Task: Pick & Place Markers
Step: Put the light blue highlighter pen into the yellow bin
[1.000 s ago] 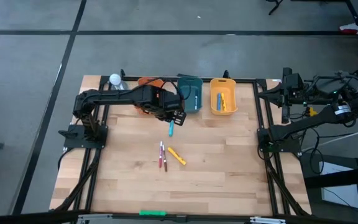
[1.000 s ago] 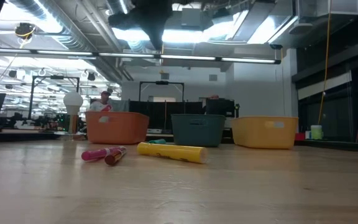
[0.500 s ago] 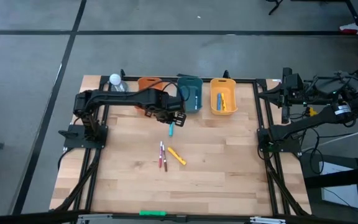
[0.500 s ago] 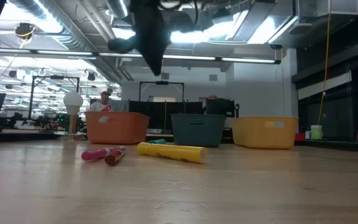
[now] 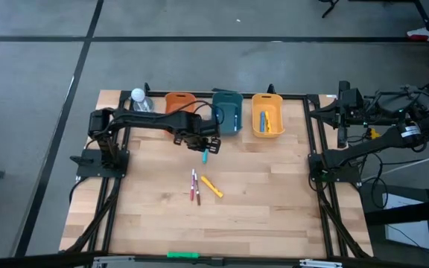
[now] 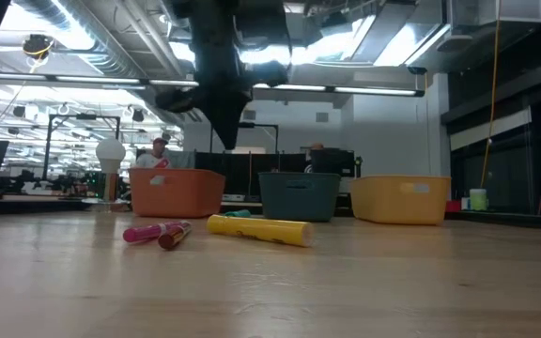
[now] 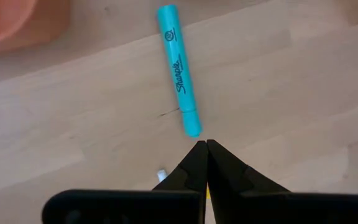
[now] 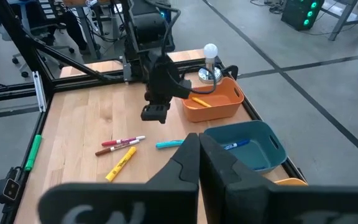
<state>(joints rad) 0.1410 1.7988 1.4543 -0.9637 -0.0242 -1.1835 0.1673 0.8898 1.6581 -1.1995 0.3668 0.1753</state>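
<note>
The left gripper is closed and empty, held just above the teal marker lying on the table before the bins. If lowered closed, the marker may be pushed aside. Since the earlier frame, the arm has been extended toward it.
</note>
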